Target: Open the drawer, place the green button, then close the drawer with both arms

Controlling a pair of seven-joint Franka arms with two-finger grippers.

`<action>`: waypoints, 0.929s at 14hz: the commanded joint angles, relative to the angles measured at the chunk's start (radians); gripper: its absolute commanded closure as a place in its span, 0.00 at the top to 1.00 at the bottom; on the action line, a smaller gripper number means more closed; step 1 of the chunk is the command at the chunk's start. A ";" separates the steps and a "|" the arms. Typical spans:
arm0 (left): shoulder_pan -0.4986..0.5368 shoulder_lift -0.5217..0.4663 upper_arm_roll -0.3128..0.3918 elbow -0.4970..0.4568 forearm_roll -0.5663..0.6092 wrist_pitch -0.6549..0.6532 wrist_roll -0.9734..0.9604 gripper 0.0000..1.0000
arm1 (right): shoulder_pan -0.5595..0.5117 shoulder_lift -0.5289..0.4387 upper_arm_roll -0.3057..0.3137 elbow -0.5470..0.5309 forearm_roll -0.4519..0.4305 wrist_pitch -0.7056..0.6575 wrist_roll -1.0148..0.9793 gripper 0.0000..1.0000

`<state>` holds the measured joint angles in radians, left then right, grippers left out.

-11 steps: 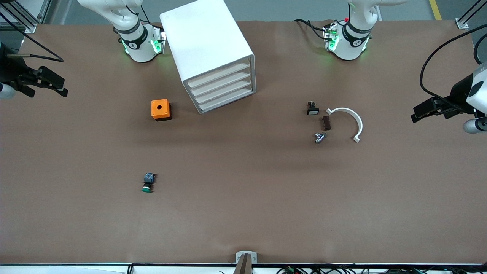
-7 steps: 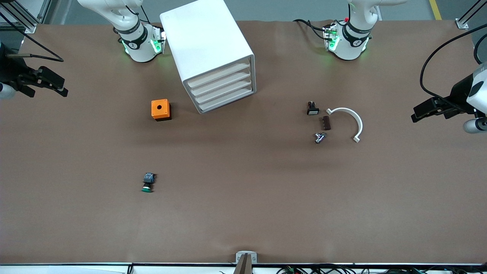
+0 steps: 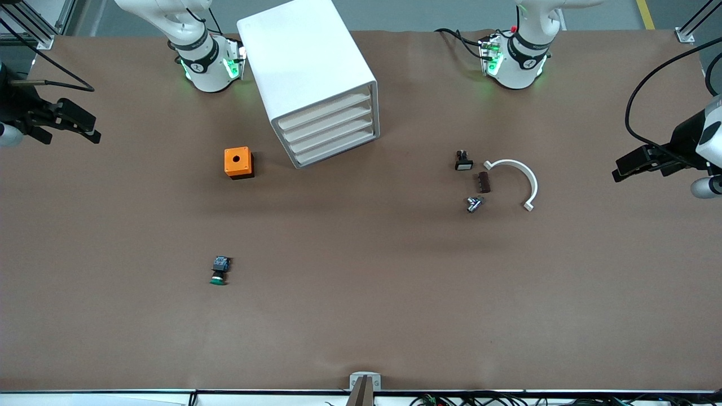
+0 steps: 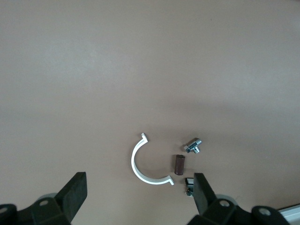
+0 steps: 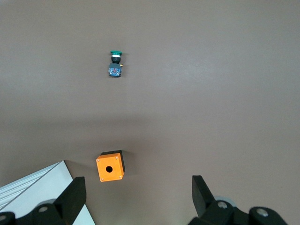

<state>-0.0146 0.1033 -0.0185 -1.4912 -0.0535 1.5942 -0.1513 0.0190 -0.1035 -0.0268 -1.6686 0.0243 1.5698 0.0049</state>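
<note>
**Start state: drawers shut, both arms parked wide**

Cabinet: all four drawers closed, contents unseen; lowest drawer faces about 5 o'clock in the front view. Button lies on the table, nearer the camera than the orange box, long axis roughly 12–6, green cap at 6. Right gripper, jaws spread, empty, sits toward the table's right-arm end, closer to the button. Left gripper, jaws spread, empty, waits at the opposite end.

The table has a matt brown covering, smooth like paper. The cabinet looks like smooth white plastic with a soft sheen. The orange box looks like matt plastic. The small bolt is shiny metal, beside a white plastic-looking clamp.
</note>
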 commanded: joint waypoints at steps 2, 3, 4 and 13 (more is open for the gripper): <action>0.008 0.000 0.000 0.023 -0.119 -0.060 0.003 1.00 | -0.010 0.005 0.002 0.007 0.013 -0.004 -0.011 1.00; 0.008 -0.001 0.002 0.025 -0.182 -0.075 0.003 1.00 | -0.010 0.022 0.002 0.006 0.011 -0.004 -0.010 1.00; 0.012 -0.001 0.005 0.025 -0.259 -0.089 0.003 1.00 | -0.010 0.039 0.002 0.018 -0.001 -0.005 -0.016 1.00; -0.071 0.097 -0.032 0.023 -0.678 -0.094 -0.361 1.00 | -0.014 0.185 0.002 0.046 -0.001 0.041 -0.016 1.00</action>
<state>-0.0680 0.1485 -0.0495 -1.4870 -0.6414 1.5099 -0.4421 0.0182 0.0480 -0.0264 -1.6578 0.0230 1.6191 -0.0003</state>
